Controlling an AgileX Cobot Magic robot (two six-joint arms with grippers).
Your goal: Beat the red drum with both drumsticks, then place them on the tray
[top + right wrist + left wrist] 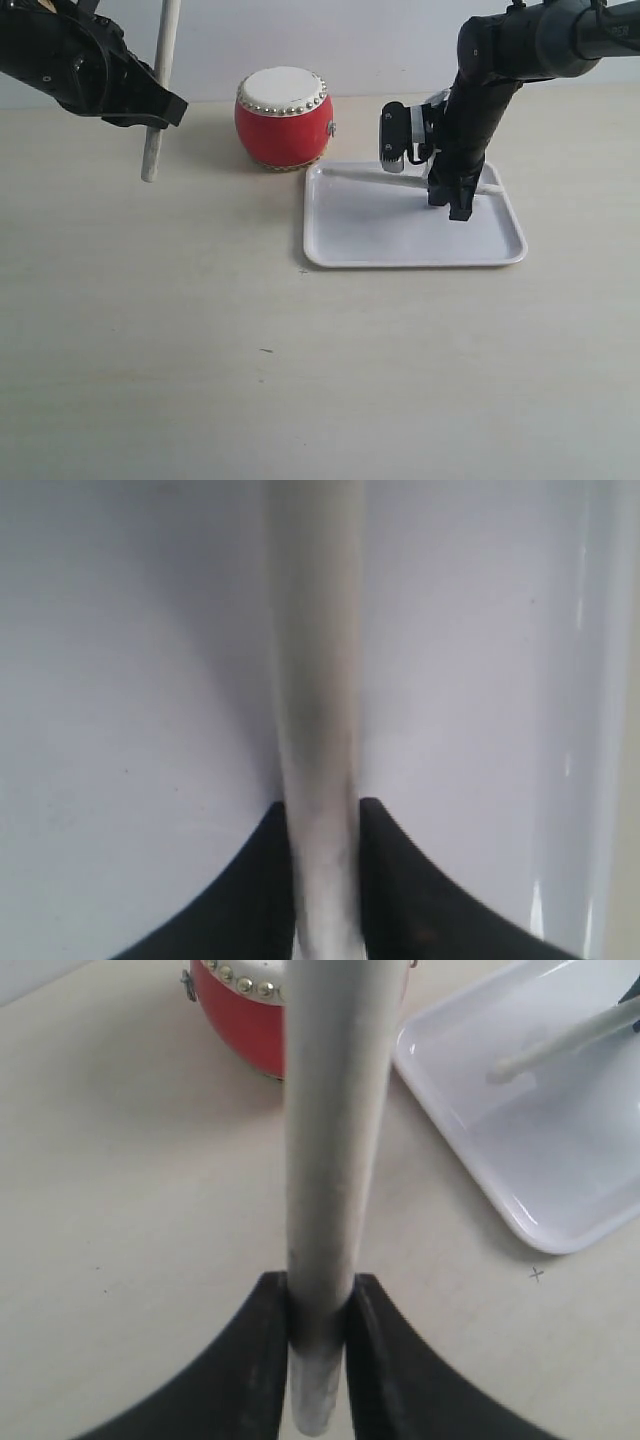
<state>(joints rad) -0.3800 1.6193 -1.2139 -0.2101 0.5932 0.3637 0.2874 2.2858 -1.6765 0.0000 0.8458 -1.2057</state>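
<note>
operator: where does the stick in hand sit?

manual: the right drumstick [370, 177] lies nearly flat along the far part of the tray [410, 264]. its tip points toward the red drum [283, 118], which stands just beside the tray's far left corner. the views do not show whether the shaft touches the tray floor.

operator: how should i finish the placement?

manual: judged from this pose, the step in hand is setting this stick down. lower until the shaft rests along its length, then part the jaws just enough to free it. keep the whole stick inside the rim, because a round shaft is likely to roll. lift straight up so the fingers do not drag it.

operator: what is the grip state and arm pose?

manual: the right gripper [455, 205] is clamped on the butt end of that stick. its fingers point down into the tray and its forearm descends steeply from the upper right. the left gripper [150, 105] is clenched on the left drumstick [160, 90] and holds it near upright above the table [200, 350]. it is left of the drum and well apart from the tray. that stick needs a wrist rotation toward flat before you bring it across beside the first.
</note>
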